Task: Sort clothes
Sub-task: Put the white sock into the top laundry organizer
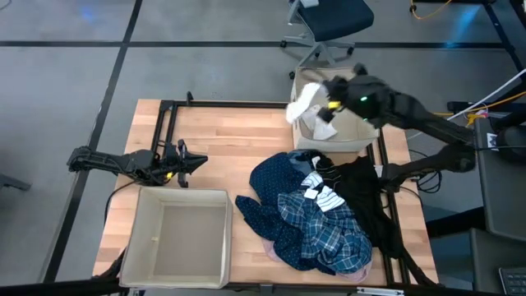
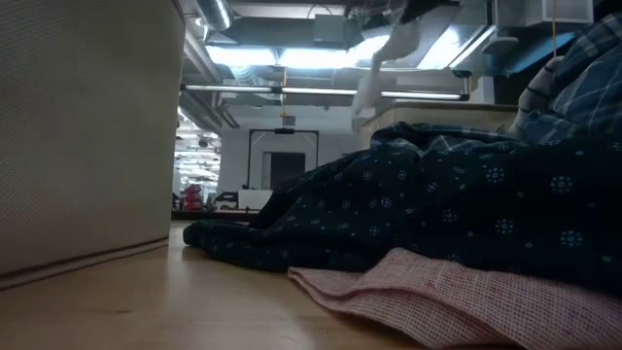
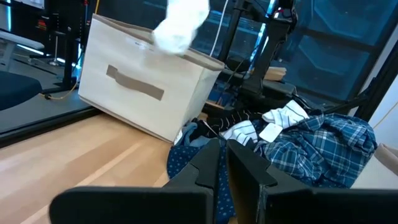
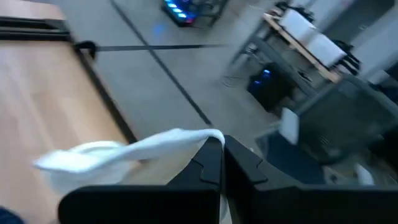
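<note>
My right gripper [image 1: 323, 99] is raised over the far beige box [image 1: 349, 136] and is shut on a white garment [image 1: 304, 100], which also shows in the low view [image 2: 374, 83] and the left wrist view [image 3: 180, 25]. The other clothes lie heaped on the table's right half. They are a navy dotted piece [image 1: 269, 187], a blue plaid shirt [image 1: 325, 234], a white black-striped piece [image 1: 325, 197], a black piece [image 1: 362, 193] and a pale pink piece [image 2: 457, 297] under the heap. My left gripper [image 1: 196, 162] waits shut at the table's left, touching nothing. My right gripper pinches one end of the white garment [image 4: 202, 138] between its two fingers [image 4: 214, 163]. The fingers come from the table's right, slanting a little downward. The garment trails slack from the fingertips, lifted clear of the table and the heap, over the far box.
A second beige box [image 1: 140, 247] stands open at the table's near left. Bare wood lies between the two boxes [image 1: 230, 136]. A black frame [image 1: 164, 123] runs round the table's edges. An office chair [image 1: 329, 25] stands beyond the far edge.
</note>
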`<action>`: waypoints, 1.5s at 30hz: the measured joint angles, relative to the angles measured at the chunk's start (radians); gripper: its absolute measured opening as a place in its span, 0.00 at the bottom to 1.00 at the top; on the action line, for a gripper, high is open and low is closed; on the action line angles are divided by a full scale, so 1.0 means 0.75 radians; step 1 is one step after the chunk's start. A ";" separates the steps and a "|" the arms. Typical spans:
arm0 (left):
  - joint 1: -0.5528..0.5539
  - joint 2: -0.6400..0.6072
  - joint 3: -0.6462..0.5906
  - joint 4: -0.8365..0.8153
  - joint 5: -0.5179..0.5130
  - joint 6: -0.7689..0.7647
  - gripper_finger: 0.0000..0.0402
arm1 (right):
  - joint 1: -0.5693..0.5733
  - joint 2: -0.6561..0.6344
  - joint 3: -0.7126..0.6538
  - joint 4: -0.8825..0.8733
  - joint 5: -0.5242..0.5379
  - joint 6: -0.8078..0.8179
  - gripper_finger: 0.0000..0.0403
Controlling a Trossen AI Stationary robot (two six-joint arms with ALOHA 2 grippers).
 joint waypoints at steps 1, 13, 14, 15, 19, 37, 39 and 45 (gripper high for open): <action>0.000 0.000 0.000 0.000 0.000 0.000 0.05 | -0.023 -0.025 0.000 -0.012 0.001 0.000 0.02; 0.000 0.000 0.000 0.000 -0.001 0.000 0.05 | -0.251 -0.134 -0.084 -0.343 -0.082 0.209 0.02; 0.001 0.000 0.000 0.000 -0.002 0.000 0.05 | -0.263 -0.134 -0.116 -0.340 -0.108 0.210 0.02; 0.000 0.000 0.000 0.000 -0.002 0.000 0.05 | -0.272 -0.134 -0.151 -0.337 -0.129 0.211 0.02; 0.000 0.000 0.000 0.000 -0.002 0.000 0.05 | -0.311 -0.133 -0.338 -0.239 -0.148 0.212 0.02; 0.000 0.000 0.000 0.000 -0.002 0.000 0.05 | -0.377 0.041 -0.760 0.126 -0.262 0.297 0.02; 0.000 0.000 0.000 0.000 -0.002 0.000 0.05 | -0.377 0.069 -0.760 0.125 -0.262 0.317 0.03; 0.000 0.000 0.000 0.000 -0.002 -0.001 0.05 | -0.377 0.101 -0.760 0.124 -0.278 0.326 0.17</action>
